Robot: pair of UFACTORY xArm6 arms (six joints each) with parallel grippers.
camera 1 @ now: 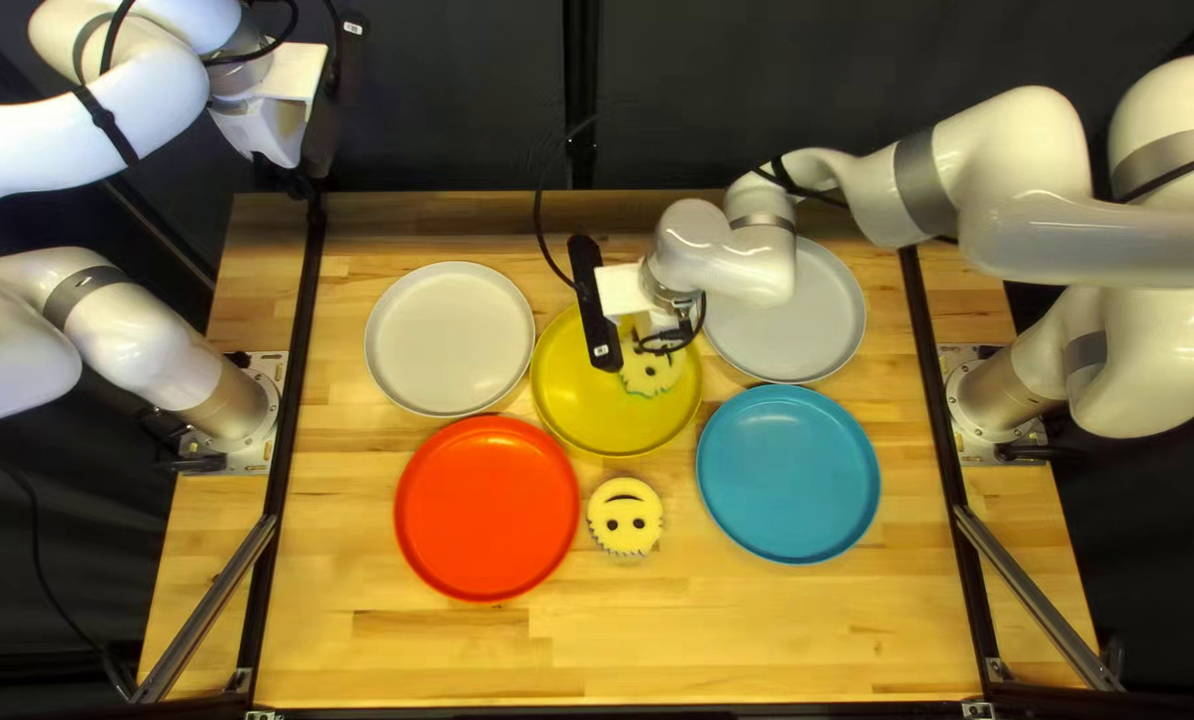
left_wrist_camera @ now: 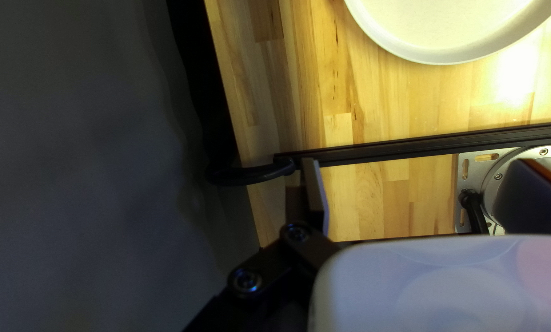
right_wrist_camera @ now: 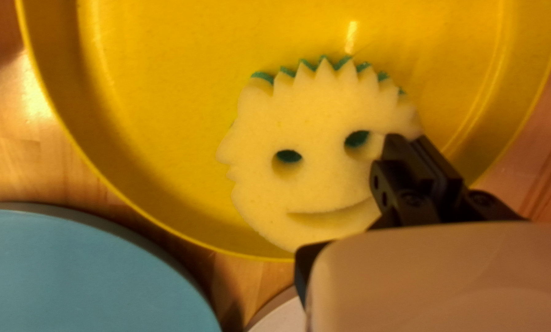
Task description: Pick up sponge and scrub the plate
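- While the right arm [camera 1: 724, 260] reached across the far side in the top left view, the face-shaped sponge [camera 1: 650, 376] was at the yellow plate [camera 1: 604, 430], within its rim. That put the task's scrubber right where it had to work.
- In that same view the white plate [camera 1: 450, 338] and red plate [camera 1: 488, 507] sat just to the left of the yellow plate, with the grey plate [camera 1: 830, 320] and blue plate [camera 1: 788, 474] just to its right. A second smiley sponge [camera 1: 625, 518] lay on the near side of the yellow plate, likely a spare. The left arm [camera 1: 157, 100] was held well apart from the yellow plate, probably so the other had room.
- The left wrist view showed the left gripper [left_wrist_camera: 418, 162] with its fingers spread wide and nothing between them. The yellow plate was out of that view, so this gripper seemed to have no part in the scrubbing.
- In the right wrist view the right gripper [right_wrist_camera: 409, 140] was drawn narrow over the yellow plate, apparently pinching the face-shaped sponge beside one eye hole. An off-centre hold like that left most of the foam flat towards the yellow plate for rubbing, though it could let the sponge pivot.
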